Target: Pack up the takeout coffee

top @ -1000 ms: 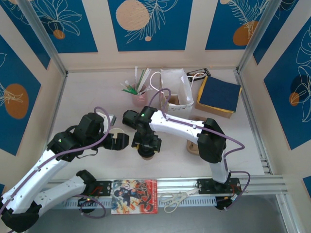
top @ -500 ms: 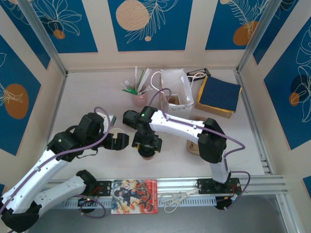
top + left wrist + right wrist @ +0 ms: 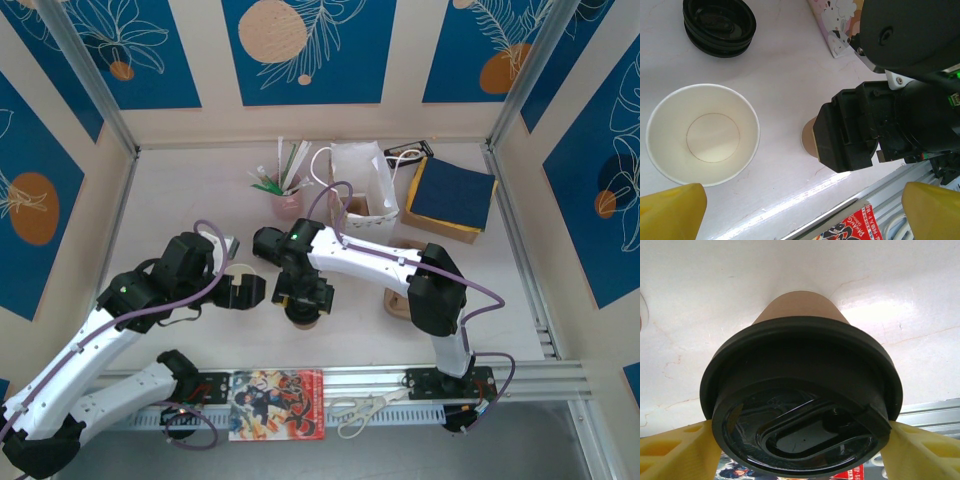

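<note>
The takeout coffee [image 3: 800,307] is a kraft-brown paper cup with a black lid [image 3: 800,405] on top, standing on the white table. My right gripper [image 3: 800,445] comes down over it, its yellow fingers [image 3: 677,450] pressed against both sides of the lid. In the top view the right gripper [image 3: 303,298] covers the takeout coffee [image 3: 303,319]. From the left wrist, the brown takeout coffee [image 3: 809,140] peeks out under the black gripper body. My left gripper [image 3: 802,215] is open and holds nothing, just left of it [image 3: 243,290].
An empty paper cup [image 3: 702,135], white inside, stands below my left wrist, beside a stack of black lids [image 3: 719,25]. A white paper bag [image 3: 365,185], pink straw cup [image 3: 288,203] and blue pad [image 3: 452,195] stand at the back. A magazine [image 3: 277,403] and scissors [image 3: 360,408] lie on the front rail.
</note>
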